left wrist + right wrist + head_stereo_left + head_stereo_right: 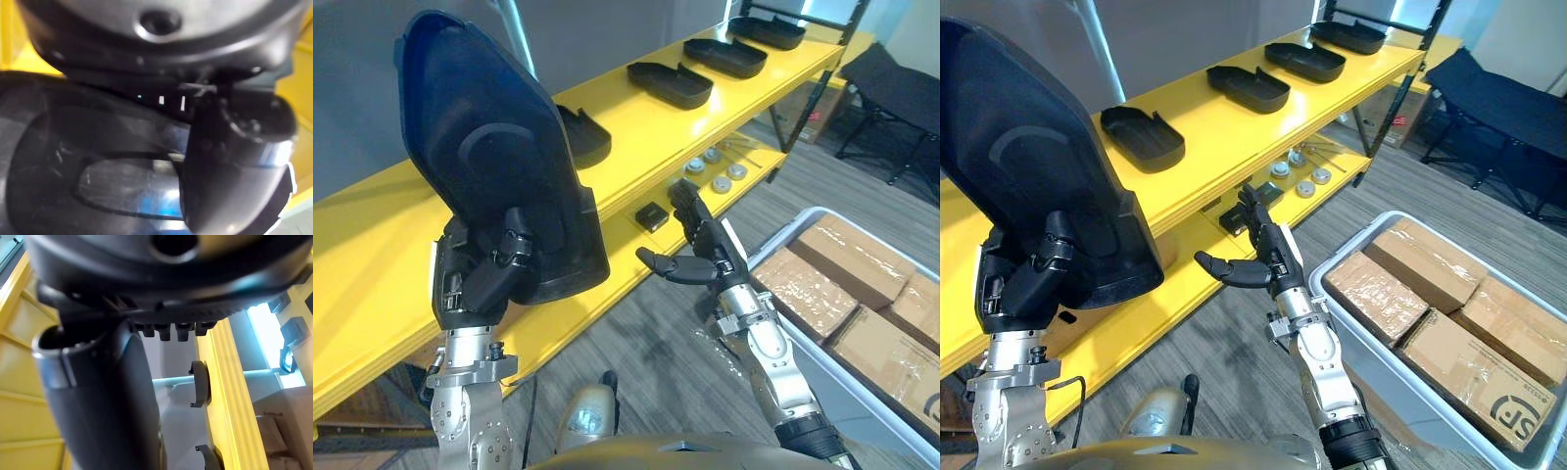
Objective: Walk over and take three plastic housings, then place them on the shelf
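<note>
1. gripping a dark plastic housing (pixel 494 147) in the left hand (pixel 475 279), fingers and thumb curled round its lower edge; held upright and slightly tilted at upper left of the frame, in front of the yellow shelf (pixel 372 264).
2. seen from the left wrist: thumb laid against the housing's dark, glossy surface.
3. lying on the shelf's top board: row of four housings (pixel 1249 88), running from centre toward upper right, spaced apart, hollow side up.
4. hovering at centre of the frame: right hand (pixel 710 253) spread wide, fingers straight and pointing toward the shelf, thumb out to the left, holding nothing.
5. resting on the shelf's lower board, just past the right hand's fingertips: several round parts (pixel 715 168) and a small black box (pixel 652 215).
6. standing on the floor at lower right: grey bin (pixel 1347 240) packed with taped cardboard boxes (pixel 1430 264).
</note>
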